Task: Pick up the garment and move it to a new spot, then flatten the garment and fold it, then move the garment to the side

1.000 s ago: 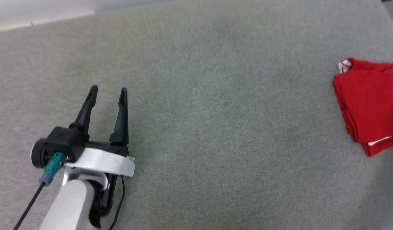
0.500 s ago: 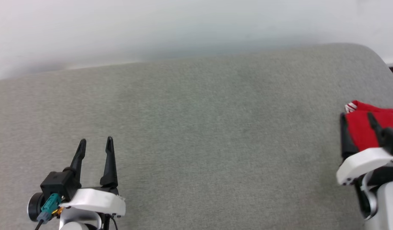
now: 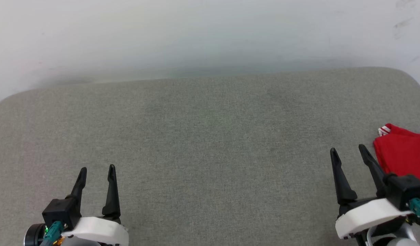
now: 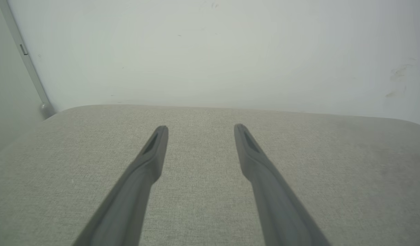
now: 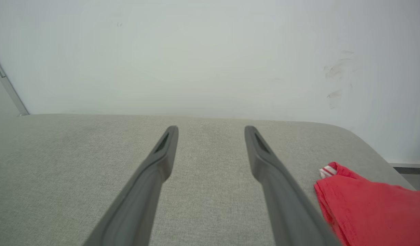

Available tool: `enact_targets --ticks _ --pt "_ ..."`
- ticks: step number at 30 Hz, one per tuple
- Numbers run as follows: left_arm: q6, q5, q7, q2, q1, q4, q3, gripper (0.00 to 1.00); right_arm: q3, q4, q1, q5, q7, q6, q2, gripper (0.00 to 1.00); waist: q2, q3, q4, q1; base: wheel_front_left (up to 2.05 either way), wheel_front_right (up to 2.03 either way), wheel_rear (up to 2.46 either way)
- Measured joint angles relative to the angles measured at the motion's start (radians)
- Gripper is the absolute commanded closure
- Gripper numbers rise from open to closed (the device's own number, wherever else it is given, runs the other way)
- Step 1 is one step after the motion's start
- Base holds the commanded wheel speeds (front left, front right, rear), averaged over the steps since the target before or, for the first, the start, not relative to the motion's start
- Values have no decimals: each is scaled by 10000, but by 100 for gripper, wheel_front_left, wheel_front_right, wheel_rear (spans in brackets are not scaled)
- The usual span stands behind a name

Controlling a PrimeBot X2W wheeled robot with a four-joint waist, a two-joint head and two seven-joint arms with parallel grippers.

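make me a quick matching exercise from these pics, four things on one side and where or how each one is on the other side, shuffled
Things:
1 left gripper
2 right gripper
3 garment
4 wall

States:
a red, lying at the right end of the grey padded surface
b open, lower left in the head view
c pale, behind the surface's far edge
d open, close beside the garment

Pairs: 1-b, 2-d, 3-a, 4-c
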Motion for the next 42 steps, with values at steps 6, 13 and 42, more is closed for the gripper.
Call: enact_targets --ticks 6,13,42 --pt "82 -4 13 2 429 -4 -86 0 -44 -763 978 148 378 0 52 0 0 -403 -28 0 0 0 0" --pt "107 -6 109 -48 644 -54 -265 0 12 -1289 1335 188 646 0 63 0 0 -593 -97 0 0 0 0" --pt "117 -518 345 -194 721 107 -401 100 144 -1275 1509 1012 788 0 65 100 0 -512 -87 0 0 0 0"
